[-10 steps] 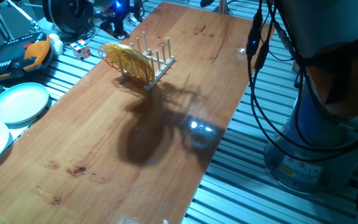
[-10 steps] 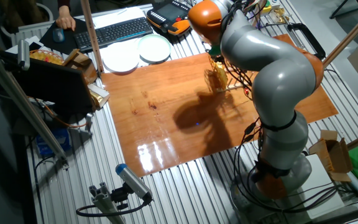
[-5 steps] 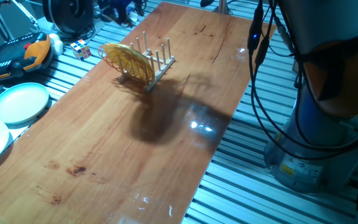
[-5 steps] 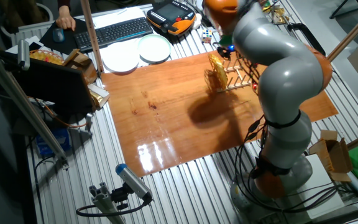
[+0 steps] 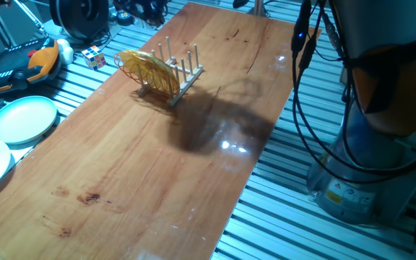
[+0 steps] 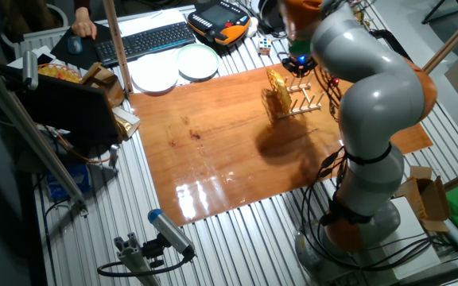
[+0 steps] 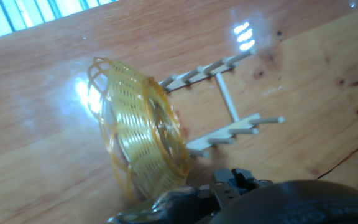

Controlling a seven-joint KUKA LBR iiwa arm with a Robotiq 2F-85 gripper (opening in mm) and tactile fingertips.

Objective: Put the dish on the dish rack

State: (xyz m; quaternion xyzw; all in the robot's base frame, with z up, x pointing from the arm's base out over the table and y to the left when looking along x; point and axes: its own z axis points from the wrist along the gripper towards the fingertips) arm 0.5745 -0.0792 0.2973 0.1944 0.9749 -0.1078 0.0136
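Dish (image 5: 149, 71) sits on its edge at the near end of the dish rack (image 5: 175, 68), upper left of centre in one fixed view, tipped a little and leaning between the upright pegs. From the other fixed view it shows as a golden disc (image 6: 277, 93) at the left end of the rack (image 6: 299, 98), above the middle of the frame, and in the hand view its open lattice (image 7: 140, 134) fills the left half, with the two peg rails (image 7: 229, 102) running off to the right.

What has changed over the last second is the arm, not the dish. A second ago the arm was already high above the rack and its big shadow lay across the middle of the counter (image 5: 143, 166); now the arm (image 6: 356, 71) has shifted only a little to the right, and the shadow has shrunk and slid toward the rack. The dish and rack have not shifted at all between those pictures.

I read that as the placing being done and the arm backing away, with nothing visibly touching the dish. It holds on the rack by itself, so the task looks essentially finished. One doubt: the dish leans, and I cannot say how firmly the pegs hold it.

Only a dark blurred part of the hand shows at the bottom of the hand view, so I cannot tell whether the jaws are wide or narrow.
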